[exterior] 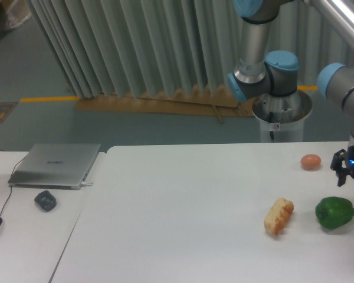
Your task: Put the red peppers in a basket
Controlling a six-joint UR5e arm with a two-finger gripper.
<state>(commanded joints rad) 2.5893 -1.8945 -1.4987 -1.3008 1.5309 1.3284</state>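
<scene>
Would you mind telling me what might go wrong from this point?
No red pepper or basket is in view. The gripper hangs at the right edge above the green pepper and beside the egg-shaped thing, so it might take the wrong item or knock either one, or the bread, on descent.

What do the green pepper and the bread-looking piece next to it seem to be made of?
The green pepper looks like smooth, slightly glossy plastic or a real waxy skin: there are soft highlights on its lobes, and the picture cannot settle which. The bread piece looks matte and rough, with a mottled tan-orange crust, possibly foam or real bread.
</scene>
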